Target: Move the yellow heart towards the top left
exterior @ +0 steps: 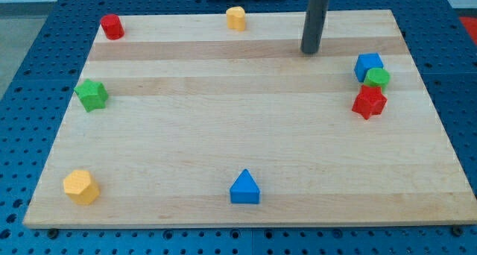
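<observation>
Going L to R across the pale wooden board [246,136], which was made of glued planks w/ visible grain bands and sat on a blue perforated table [30,98]: at the view's bottom left we saw a yellow-orange block [80,186], roughly hexagonal, smooth and matte. Above it, mid-left edge, sat a green block [92,95], star-like w/ notched sides. Near the top left corner was a red block [112,26], a short rounded cylinder-ish piece. Next, at the view's top, left of centre and just beside the board's far edge, stood the yellow heart [235,18]; it was small in the picture, its top looked rounded, but we couldn't tell which way its point faced, nor any clear long axis. At the bottom centre lay a blue triangle [244,188], apex towards the view's top, glossy faces. Our tip [309,51] was the lower end of a straight dark grey rod, w/ no jaws to open or close, so no hand state to report; it stood on the board to the right of the yellow heart and a bit lower, well apart from it, touching no block. At the far right a cluster: a blue cube-like block [367,64], a green rounded block [378,78] touching it, and a red star-like block [369,102] just below, near or touching the green.
</observation>
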### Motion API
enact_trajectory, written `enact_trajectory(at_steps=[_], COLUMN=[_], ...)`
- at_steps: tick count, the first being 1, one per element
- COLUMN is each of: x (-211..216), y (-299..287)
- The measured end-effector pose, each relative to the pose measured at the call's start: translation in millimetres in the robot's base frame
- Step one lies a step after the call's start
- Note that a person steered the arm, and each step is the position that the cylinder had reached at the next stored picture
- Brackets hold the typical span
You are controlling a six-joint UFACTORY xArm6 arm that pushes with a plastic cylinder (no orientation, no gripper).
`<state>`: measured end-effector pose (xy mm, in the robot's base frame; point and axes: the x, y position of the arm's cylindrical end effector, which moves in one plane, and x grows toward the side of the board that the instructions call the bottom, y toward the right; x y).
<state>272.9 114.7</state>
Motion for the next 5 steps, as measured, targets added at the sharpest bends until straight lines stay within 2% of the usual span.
enact_trajectory(at_steps=[1,2,4,5], x=[-74.3,-81.3,-70.0,-49.2], y=[-5.2,-16.1,-156.4,-169.6])
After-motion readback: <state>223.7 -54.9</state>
